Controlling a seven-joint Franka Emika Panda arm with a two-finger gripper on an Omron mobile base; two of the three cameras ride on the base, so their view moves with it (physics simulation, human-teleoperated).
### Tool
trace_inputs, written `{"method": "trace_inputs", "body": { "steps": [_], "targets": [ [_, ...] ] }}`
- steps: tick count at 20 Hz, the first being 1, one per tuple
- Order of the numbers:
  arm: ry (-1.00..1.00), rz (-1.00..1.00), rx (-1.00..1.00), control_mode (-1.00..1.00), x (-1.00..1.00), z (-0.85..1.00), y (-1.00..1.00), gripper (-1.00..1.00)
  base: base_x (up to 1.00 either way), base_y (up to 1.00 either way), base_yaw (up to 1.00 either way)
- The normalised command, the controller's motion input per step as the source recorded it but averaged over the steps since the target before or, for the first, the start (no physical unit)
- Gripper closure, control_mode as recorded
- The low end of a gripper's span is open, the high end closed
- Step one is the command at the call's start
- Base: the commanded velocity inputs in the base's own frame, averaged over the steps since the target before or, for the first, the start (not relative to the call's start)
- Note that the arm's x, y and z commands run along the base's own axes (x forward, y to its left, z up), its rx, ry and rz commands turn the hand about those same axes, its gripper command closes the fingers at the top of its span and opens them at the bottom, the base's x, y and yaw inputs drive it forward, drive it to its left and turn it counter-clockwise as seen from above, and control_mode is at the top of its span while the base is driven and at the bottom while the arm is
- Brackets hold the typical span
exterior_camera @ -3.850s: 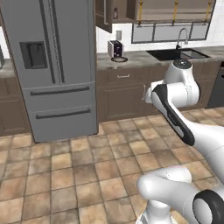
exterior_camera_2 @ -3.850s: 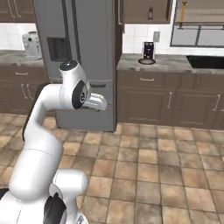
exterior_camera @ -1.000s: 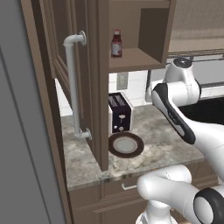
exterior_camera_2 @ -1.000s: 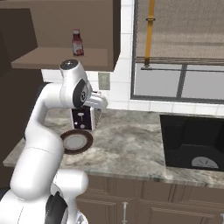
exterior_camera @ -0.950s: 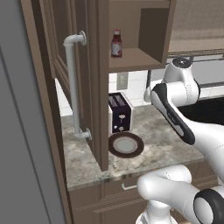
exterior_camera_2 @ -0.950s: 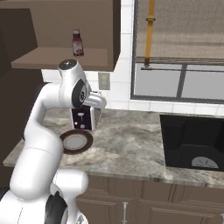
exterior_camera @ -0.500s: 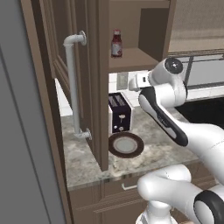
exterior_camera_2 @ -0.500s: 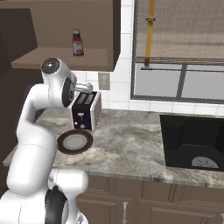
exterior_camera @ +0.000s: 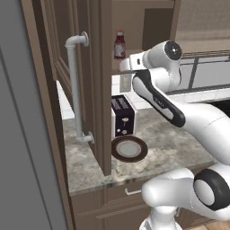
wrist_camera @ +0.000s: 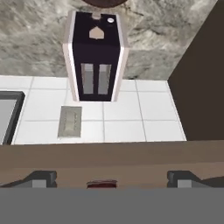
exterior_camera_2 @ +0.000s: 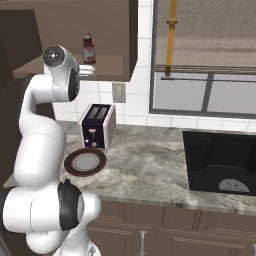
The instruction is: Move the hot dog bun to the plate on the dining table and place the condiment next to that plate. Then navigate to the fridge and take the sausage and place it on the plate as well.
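One dark red bottle [exterior_camera: 119, 45] with a red cap and pale label is standing upright, long axis vertical, near the front edge of the cabinet shelf [exterior_camera_2: 107, 67]. The tool [wrist_camera: 107, 177] is spreading wide just before it, holding nothing. One toaster [exterior_camera_2: 98, 126] and one brown dish [exterior_camera_2: 85, 162] are sitting on the surface [exterior_camera_2: 150, 160].

No readable text anywhere — the condiment [exterior_camera: 119, 44] label is a pale blur, the toaster [wrist_camera: 96, 57] front bears only marks.
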Motion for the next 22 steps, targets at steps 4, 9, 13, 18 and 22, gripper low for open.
{"method": "trace_inputs", "body": {
  "steps": [4,9,13,18,22],
  "targets": [
    [0.08,0.14,-0.16,-1.0,0.4,0.49,0.25,-1.0,0.0,0.0,0.0],
    [0.13,0.03,-0.21,-1.0,0.34,0.13,0.2,-1.0,0.0,0.0,0.0],
    [0.0,0.0,-0.13,-1.0,0.29,0.06,0.0,-1.0,0.0,0.0,0.0],
    [-0.1,0.0,-0.01,-1.0,0.19,0.07,0.03,-1.0,0.0,0.0,0.0],
    [-0.1,-0.04,0.04,-1.0,0.25,0.0,0.0,-1.0,0.0,0.0,0.0]
  ]
}}
